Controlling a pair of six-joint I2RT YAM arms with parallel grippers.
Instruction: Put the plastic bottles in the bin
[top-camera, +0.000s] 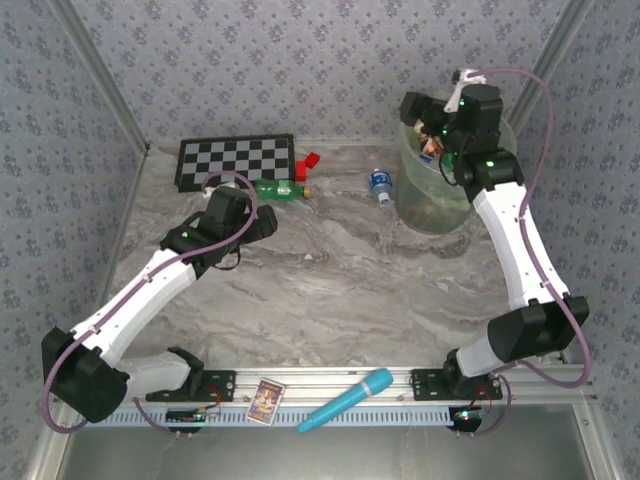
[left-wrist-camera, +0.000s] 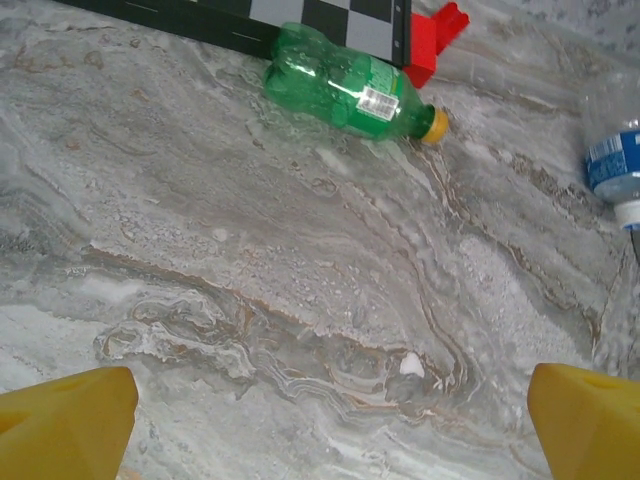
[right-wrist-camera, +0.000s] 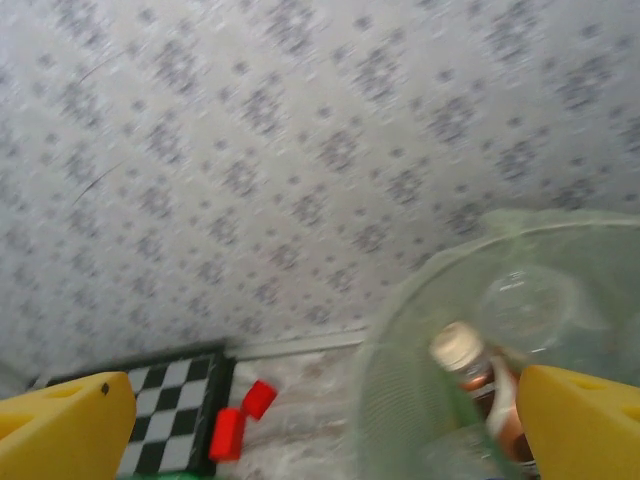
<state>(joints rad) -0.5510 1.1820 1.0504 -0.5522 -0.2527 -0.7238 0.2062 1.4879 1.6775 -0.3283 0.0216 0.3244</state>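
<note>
R wrist cam: brown bottle (right-wrist-camera: 478, 378), white cap, inside bin (right-wrist-camera: 395, 400), just ahead of wide-open right pincer (right-wrist-camera: 320, 420). L wrist cam: green bottle (left-wrist-camera: 345, 88) lies on tabletop (left-wrist-camera: 250, 280), well ahead of wide-open left pincer (left-wrist-camera: 330, 420).

The grey marbled surface (top-camera: 340, 280) carries a checkerboard (top-camera: 236, 160) at the back, a green bottle (top-camera: 280, 190) lying just beside it, two red blocks (top-camera: 303, 170), a blue-labelled clear bottle (top-camera: 381, 186) and the bin (top-camera: 430, 205).

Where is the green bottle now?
In the top view, the green bottle lies on its side at the left back of the table, along the near edge of the checkerboard, beside the red block.
</note>
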